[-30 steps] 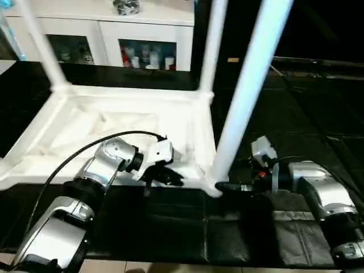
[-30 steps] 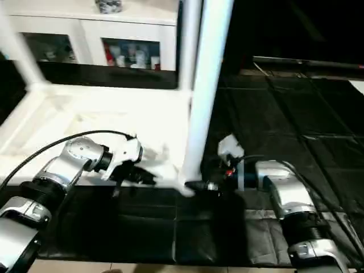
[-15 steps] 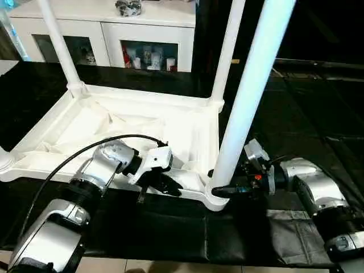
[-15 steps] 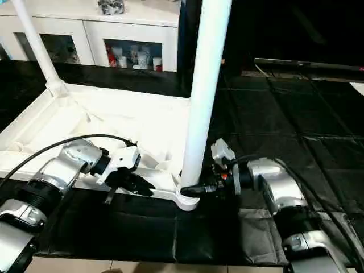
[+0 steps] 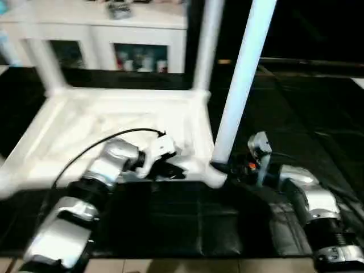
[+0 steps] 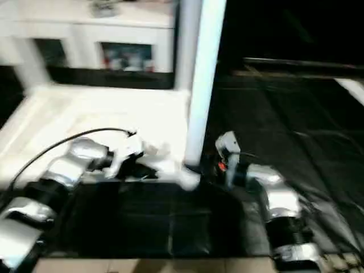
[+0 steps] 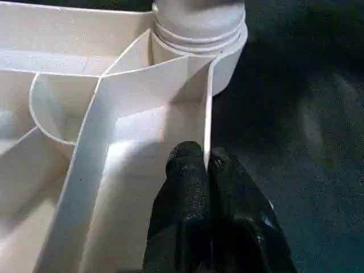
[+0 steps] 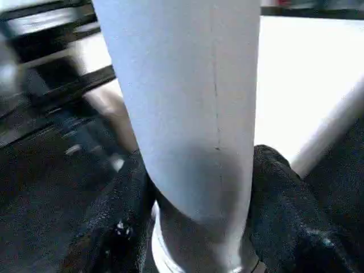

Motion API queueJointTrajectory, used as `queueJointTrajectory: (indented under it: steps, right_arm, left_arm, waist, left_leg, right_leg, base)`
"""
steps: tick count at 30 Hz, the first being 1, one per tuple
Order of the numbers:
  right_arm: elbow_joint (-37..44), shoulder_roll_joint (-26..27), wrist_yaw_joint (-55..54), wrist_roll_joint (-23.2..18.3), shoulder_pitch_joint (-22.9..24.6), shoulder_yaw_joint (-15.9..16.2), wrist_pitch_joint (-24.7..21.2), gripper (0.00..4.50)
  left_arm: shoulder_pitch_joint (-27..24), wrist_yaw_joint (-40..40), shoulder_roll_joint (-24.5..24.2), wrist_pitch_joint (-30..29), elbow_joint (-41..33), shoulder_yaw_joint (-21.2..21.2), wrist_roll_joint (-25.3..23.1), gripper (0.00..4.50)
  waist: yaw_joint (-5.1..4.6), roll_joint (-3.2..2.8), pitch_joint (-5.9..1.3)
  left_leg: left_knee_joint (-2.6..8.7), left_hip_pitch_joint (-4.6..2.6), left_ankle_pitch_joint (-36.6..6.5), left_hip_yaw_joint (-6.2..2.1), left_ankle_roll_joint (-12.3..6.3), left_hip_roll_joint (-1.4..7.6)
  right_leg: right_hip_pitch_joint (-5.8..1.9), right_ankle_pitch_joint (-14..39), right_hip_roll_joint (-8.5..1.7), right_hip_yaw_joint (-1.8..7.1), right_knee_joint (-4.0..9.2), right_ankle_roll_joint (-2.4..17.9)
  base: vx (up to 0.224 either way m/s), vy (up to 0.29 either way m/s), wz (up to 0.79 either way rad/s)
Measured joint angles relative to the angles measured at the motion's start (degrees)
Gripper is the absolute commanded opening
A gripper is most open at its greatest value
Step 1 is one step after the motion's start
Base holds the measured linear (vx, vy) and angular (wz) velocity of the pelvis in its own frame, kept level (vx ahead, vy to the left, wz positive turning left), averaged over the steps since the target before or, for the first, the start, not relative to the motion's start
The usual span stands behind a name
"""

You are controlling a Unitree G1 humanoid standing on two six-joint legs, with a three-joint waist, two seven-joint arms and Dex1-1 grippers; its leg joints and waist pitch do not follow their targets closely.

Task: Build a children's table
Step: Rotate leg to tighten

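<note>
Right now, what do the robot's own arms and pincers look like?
Both arms are shiny silver cylinders with dark joint rings. The left arm carries a black cable looping over it to a white wrist block. The right arm has a white block too, with a small red-orange spot beside it. The left pincer and the right pincer each have two stubby black fingers with a rough, textured surface.

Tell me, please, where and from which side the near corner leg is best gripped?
Grip the leg low, just above its socket, coming level from the right. The tube is round and upright, so two fingers can straddle it, as the right pincer shows.
</note>
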State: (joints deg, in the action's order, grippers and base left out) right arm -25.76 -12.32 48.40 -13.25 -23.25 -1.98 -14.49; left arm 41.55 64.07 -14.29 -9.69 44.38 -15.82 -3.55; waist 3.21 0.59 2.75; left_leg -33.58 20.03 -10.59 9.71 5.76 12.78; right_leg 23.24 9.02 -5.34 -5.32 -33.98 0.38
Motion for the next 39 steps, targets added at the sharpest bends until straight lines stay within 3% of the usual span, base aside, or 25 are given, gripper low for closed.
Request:
queueJointTrajectory:
  steps: [5,10,11,15,16,22,29,30,37,39]
  right_arm:
    - [-2.5,6.8,-18.8,4.0,-4.4,-2.3,-1.2,2.04]
    - [-5.5,8.1,-26.9,7.2,-8.0,-2.3,-1.1,2.04]
    - [-5.7,8.2,-27.4,7.4,-8.2,-2.3,-1.0,2.67]
    - [-4.0,9.7,-28.2,7.3,-7.8,-2.4,-1.6,2.69]
    - [-3.6,9.9,-28.3,7.3,-7.7,-2.4,-2.0,3.07]
    - [-0.9,11.3,-25.4,6.6,-5.0,0.1,-2.9,3.60]
    - [5.6,5.9,-14.2,4.5,-0.6,4.3,-3.7,4.16]
    - [6.4,4.5,-11.9,3.9,0.0,4.7,-4.0,4.40]
    - [8.3,-5.5,3.7,-0.7,1.0,3.0,-4.8,4.49]
    - [9.0,-9.4,10.7,-1.2,1.0,5.0,-4.9,4.49]
  left_arm:
    - [2.6,-11.7,4.9,-5.3,2.9,2.4,-0.6,0.00]
    - [4.1,-18.4,8.5,-7.1,4.5,3.2,-0.8,0.00]
    - [4.2,-18.8,8.6,-7.4,4.5,3.4,-0.8,0.00]
    - [4.2,-19.6,7.9,-7.4,4.0,3.9,-1.1,0.00]
    - [4.1,-19.6,7.7,-7.4,3.6,3.9,-1.1,0.00]
    - [3.6,-18.9,4.3,-7.4,1.2,4.0,-1.2,0.00]
    - [1.2,-12.6,0.8,-6.3,-3.3,3.5,-1.0,0.00]
    - [0.9,-11.4,0.0,-5.5,-3.5,3.3,-0.9,0.00]
    - [-2.8,1.9,-5.2,-0.7,-7.2,0.5,1.7,0.00]
    - [-3.4,6.2,-6.9,0.5,-8.7,-0.6,1.7,0.00]
  waist:
    - [-0.90,-0.06,-0.03]
    - [-0.99,-0.01,-0.03]
    - [-0.98,-0.01,-0.04]
    - [-1.31,-0.03,-0.03]
    - [-1.35,-0.02,-0.02]
    - [-1.70,-0.04,0.01]
    - [-0.76,-0.06,0.04]
    - [-0.61,-0.07,0.04]
    - [0.83,-0.15,0.09]
    - [1.53,-0.20,0.12]
  left_leg:
    - [0.05,-0.01,0.0,-0.01,0.00,-0.12]
    - [0.07,0.07,0.0,-0.01,-0.01,-0.23]
    - [0.09,0.11,0.0,0.00,-0.02,-0.23]
    - [0.28,0.11,0.0,0.02,-0.01,-0.22]
    - [0.36,0.13,0.0,0.03,-0.01,-0.22]
    - [0.47,0.76,0.0,0.05,-0.04,-0.06]
    - [0.28,1.07,0.1,0.07,-0.31,-0.02]
    - [0.23,1.07,0.1,0.07,-0.31,-0.02]
    - [-0.03,1.00,0.0,0.11,-0.02,0.05]
    - [-0.13,0.99,0.0,0.12,-0.01,0.09]
  right_leg:
    - [0.02,0.0,0.01,-0.01,0.00,0.0]
    - [0.02,0.0,-0.02,0.08,0.19,0.0]
    - [0.00,0.0,-0.02,0.10,0.19,0.0]
    - [0.08,0.0,0.02,0.09,0.17,0.0]
    - [0.13,0.0,0.02,0.09,0.17,0.0]
    - [0.96,-0.2,0.20,0.07,0.00,0.4]
    - [1.46,-0.1,0.12,0.06,-0.10,0.6]
    - [1.46,-0.1,0.11,0.06,-0.12,0.6]
    - [1.35,-0.1,0.08,0.07,-0.46,0.6]
    - [1.24,-0.2,0.05,0.09,-0.49,0.6]
  base:
    - [0.000,0.000,0.00]
    - [0.000,0.000,0.00]
    - [0.000,0.000,0.00]
    - [0.000,0.000,0.00]
    - [0.000,0.000,0.00]
    - [0.000,0.000,0.00]
    - [0.000,0.000,0.00]
    - [0.000,0.000,0.00]
    - [0.000,0.000,0.00]
    - [0.000,0.000,0.00]
